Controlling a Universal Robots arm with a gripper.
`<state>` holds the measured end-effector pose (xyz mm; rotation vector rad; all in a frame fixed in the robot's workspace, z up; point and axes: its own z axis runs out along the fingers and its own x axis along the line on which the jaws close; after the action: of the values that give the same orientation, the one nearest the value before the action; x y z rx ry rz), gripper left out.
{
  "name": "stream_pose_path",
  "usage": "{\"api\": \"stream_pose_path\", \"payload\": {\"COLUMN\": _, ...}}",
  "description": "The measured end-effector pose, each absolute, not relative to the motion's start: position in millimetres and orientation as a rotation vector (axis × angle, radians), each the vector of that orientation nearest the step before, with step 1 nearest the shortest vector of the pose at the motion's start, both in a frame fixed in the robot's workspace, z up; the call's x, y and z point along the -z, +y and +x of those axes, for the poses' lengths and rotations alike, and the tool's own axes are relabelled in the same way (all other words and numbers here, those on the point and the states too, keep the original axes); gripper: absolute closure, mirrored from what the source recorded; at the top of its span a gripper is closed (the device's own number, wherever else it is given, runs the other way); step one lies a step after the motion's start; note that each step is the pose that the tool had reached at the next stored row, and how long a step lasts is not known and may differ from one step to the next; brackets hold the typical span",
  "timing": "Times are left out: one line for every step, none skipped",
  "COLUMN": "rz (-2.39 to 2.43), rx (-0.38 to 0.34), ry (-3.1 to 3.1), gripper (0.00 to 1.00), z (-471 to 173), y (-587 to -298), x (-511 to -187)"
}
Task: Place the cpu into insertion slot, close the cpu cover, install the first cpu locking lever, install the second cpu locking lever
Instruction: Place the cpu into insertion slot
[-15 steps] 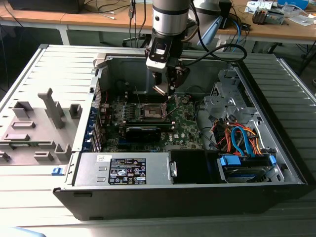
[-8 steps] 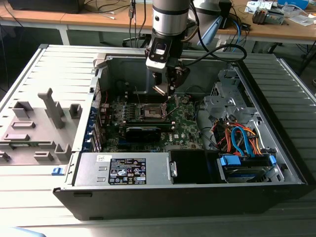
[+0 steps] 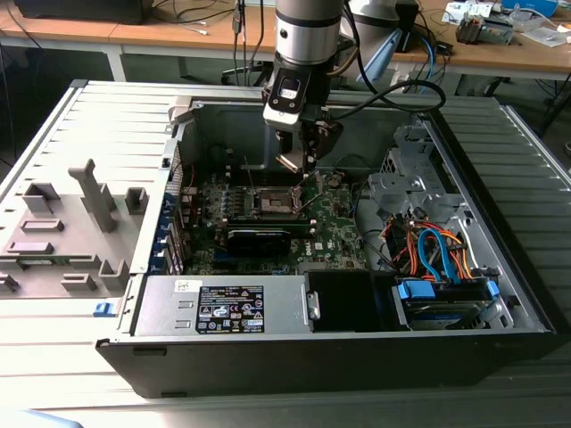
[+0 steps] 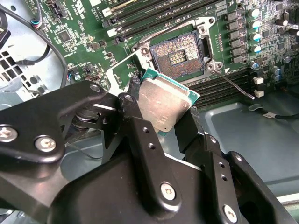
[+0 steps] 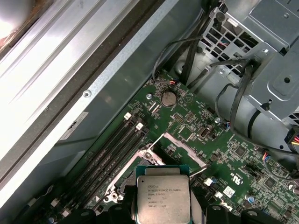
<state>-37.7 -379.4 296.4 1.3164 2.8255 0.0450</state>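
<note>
My gripper [image 4: 161,111] is shut on the cpu [image 4: 164,101], a flat silvery square with a green edge, gripped on two opposite sides. In the exterior view the gripper [image 3: 299,165] hangs a little above the green motherboard [image 3: 335,234], just behind the insertion slot [image 3: 272,203]. That slot [image 4: 180,56] lies bare, its dark pin field showing inside a silvery rim. The cpu cover [image 4: 122,70] stands swung up at one side of the slot. A thin locking lever [image 4: 232,85] sticks out free beside it. The cpu [image 5: 163,198] also appears in the first wrist view.
The motherboard lies in an open computer case [image 3: 500,267]. Dark memory slots [image 4: 140,11] run along the socket. A power supply [image 3: 223,308] is at the front, a drive cage with orange and blue cables [image 3: 437,259] on the exterior view's right. A grey fixture plate [image 3: 62,232] lies left of it.
</note>
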Motion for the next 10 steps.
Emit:
{"api": "stream_pose_path", "payload": {"rz": 1.317, "rx": -0.045, "ry": 2.825, "gripper": 0.45, "z": -37.7, "y": -379.4, "x": -296.3}}
{"api": "stream_pose_path", "payload": {"rz": 1.318, "rx": -0.045, "ry": 2.825, "gripper": 0.45, "z": -37.7, "y": -379.4, "x": -296.3}}
{"api": "stream_pose_path", "payload": {"rz": 1.319, "rx": -0.045, "ry": 2.824, "gripper": 0.45, "z": -37.8, "y": -379.4, "x": -296.2}}
{"api": "stream_pose_path", "payload": {"rz": 1.320, "rx": -0.045, "ry": 2.824, "gripper": 0.45, "z": -37.7, "y": -379.4, "x": -296.1}}
{"api": "stream_pose_path", "payload": {"rz": 1.321, "rx": -0.045, "ry": 2.823, "gripper": 0.45, "z": -37.7, "y": -379.4, "x": -296.1}}
{"api": "stream_pose_path", "payload": {"rz": 1.322, "rx": -0.045, "ry": 2.823, "gripper": 0.45, "z": -37.7, "y": -379.4, "x": -296.1}}
{"api": "stream_pose_path", "payload": {"rz": 1.322, "rx": -0.045, "ry": 2.823, "gripper": 0.45, "z": -37.7, "y": -379.4, "x": -296.0}}
{"api": "stream_pose_path", "payload": {"rz": 1.323, "rx": -0.045, "ry": 2.822, "gripper": 0.45, "z": -37.7, "y": -379.4, "x": -296.0}}
{"api": "stream_pose_path", "payload": {"rz": 1.324, "rx": -0.045, "ry": 2.822, "gripper": 0.45, "z": -37.7, "y": -379.4, "x": -295.9}}
{"api": "stream_pose_path", "payload": {"rz": 1.325, "rx": -0.045, "ry": 2.821, "gripper": 0.45, "z": -37.8, "y": -379.4, "x": -295.9}}
